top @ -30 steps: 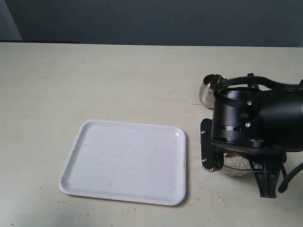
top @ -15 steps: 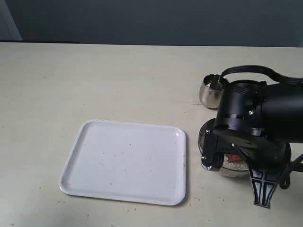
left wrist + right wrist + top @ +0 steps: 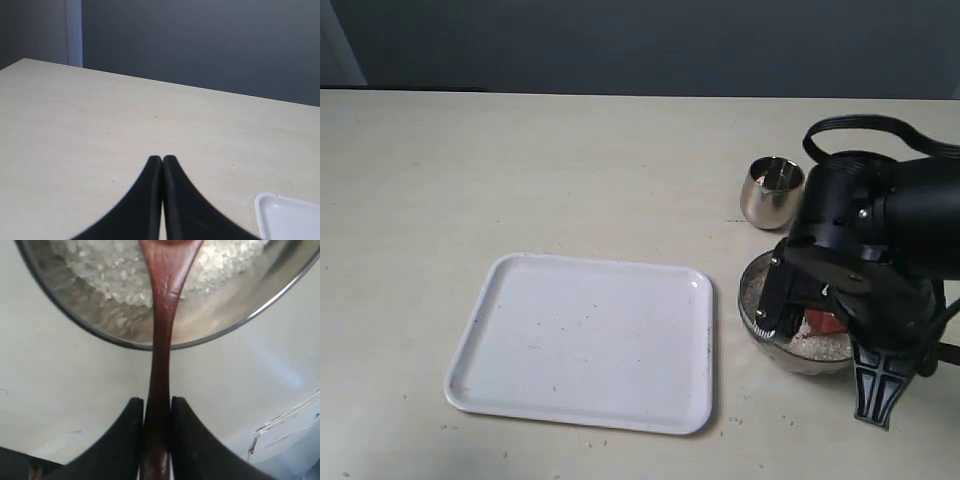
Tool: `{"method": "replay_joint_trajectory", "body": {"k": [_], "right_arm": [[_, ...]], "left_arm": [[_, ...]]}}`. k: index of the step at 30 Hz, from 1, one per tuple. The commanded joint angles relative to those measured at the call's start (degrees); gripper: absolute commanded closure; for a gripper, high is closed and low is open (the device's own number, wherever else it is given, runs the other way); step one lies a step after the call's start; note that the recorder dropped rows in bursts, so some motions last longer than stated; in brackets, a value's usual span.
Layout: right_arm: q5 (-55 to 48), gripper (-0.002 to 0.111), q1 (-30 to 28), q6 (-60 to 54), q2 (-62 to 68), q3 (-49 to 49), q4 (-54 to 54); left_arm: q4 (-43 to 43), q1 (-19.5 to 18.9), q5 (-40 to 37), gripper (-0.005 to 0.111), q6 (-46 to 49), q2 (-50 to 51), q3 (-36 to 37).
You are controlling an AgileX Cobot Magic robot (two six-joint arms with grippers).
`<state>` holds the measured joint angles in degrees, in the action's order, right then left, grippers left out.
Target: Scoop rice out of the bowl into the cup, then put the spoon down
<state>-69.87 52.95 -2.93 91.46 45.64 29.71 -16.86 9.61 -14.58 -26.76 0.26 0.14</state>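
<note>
The right end effector (image 3: 157, 402) is clamped on the handle of the spoon (image 3: 162, 315), its two dark fingers (image 3: 131, 430) pressed against either side of the reddish-brown wood with no gap showing. From that grip the handle runs straight out over the thin rim of the bowl (image 3: 750, 290), and its wider end lies down among the rice (image 3: 100, 270). The tip of the spoon is cut off by the edge of the right wrist view, so whether it is loaded cannot be told. The rice forms a white heap in the bottom of the bowl. In the exterior view the bowl stands close to the right-hand edge of the bench (image 3: 520, 170), largely covered by the black arm. The cup (image 3: 772, 190) stands upright just beyond the bowl, on the side toward the bench's far edge along the dark backdrop, near the bowl but not touching it. What it holds is too small to make out. A white tray (image 3: 580, 340) lies flat on the middle of the bench, beside the bowl and apart from it. The left end effector (image 3: 162, 159) has its fingers pressed tip to tip with nothing between them, above bare bench, with one corner of the tray showing nearby.
</note>
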Motion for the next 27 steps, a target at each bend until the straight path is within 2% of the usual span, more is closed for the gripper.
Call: {"method": "replay_joint_trajectory", "body": {"k": [1,10,27], "right_arm": [[-0.09,0.109,-0.96,1.90,-0.60,0.99,-0.70],[-0.09,0.109,-4.37,5.11,-3.15,0.99,-4.52],[5.54,0.109,-4.94,6.22,-5.43,0.99,-12.05]], "left_arm": [[-0.33,0.41,0.72,0.106,-0.09,-0.26,-0.14],[-0.33,0.41,0.72,0.106,-0.09,-0.26,-0.14],[-0.33,0.41,0.72,0.106,-0.09,-0.26,-0.14]]}}
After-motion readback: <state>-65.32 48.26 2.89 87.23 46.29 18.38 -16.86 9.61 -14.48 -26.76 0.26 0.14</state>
